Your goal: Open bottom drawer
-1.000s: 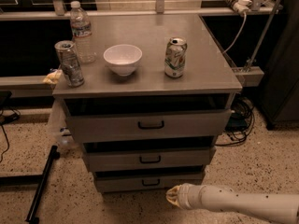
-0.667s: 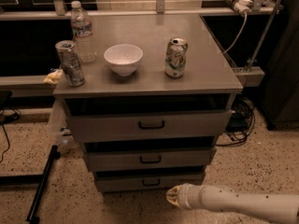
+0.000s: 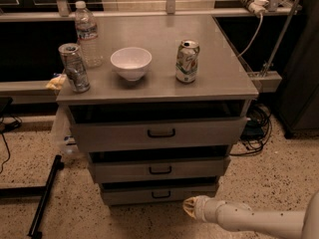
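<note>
The bottom drawer [image 3: 159, 193] is the slimmest grey front, lowest of three in the metal cabinet, with a small black bar handle [image 3: 160, 194]. It stands slightly pulled out, a dark gap above it. My gripper [image 3: 190, 206] is at the end of the white arm that comes in from the lower right. It hovers low over the floor, just below and right of the bottom drawer's handle, apart from it.
The cabinet top [image 3: 219, 68] carries a water bottle [image 3: 86, 34], two cans [image 3: 75, 67] [image 3: 187, 61] and a white bowl [image 3: 131, 62]. The middle drawer [image 3: 160, 170] and top drawer [image 3: 160, 133] are above. A black bar [image 3: 44, 198] lies on the floor at left; cables [image 3: 256, 128] at right.
</note>
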Controlling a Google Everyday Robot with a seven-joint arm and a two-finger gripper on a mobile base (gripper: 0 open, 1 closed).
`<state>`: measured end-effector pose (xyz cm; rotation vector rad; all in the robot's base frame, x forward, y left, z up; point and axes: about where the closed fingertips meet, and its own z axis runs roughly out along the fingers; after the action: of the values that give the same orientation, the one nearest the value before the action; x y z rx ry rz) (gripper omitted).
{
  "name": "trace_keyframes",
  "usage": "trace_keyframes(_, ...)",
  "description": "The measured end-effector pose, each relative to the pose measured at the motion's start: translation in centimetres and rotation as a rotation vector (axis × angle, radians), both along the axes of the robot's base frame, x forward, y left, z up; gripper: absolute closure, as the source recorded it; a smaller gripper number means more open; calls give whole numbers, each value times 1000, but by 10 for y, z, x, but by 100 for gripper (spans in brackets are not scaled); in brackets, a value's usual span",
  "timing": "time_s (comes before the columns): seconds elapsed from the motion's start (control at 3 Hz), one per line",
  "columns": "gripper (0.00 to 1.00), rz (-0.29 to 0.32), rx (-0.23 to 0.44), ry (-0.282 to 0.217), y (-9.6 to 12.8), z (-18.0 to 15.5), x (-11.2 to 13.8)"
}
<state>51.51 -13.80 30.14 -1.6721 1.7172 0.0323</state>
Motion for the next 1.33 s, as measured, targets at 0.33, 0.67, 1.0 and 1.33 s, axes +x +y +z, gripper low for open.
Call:
trace_keyframes(0.33,100,-1,-23,-45,-13,-16,13)
trace_keyframes(0.67,81,-25,-25,-39,-26,-36,28)
trace_keyframes(1.0,58,-44,-19,-27,-36,-50,39)
trace_keyframes(1.33,34,-52,-10,-21,-40,-58,48)
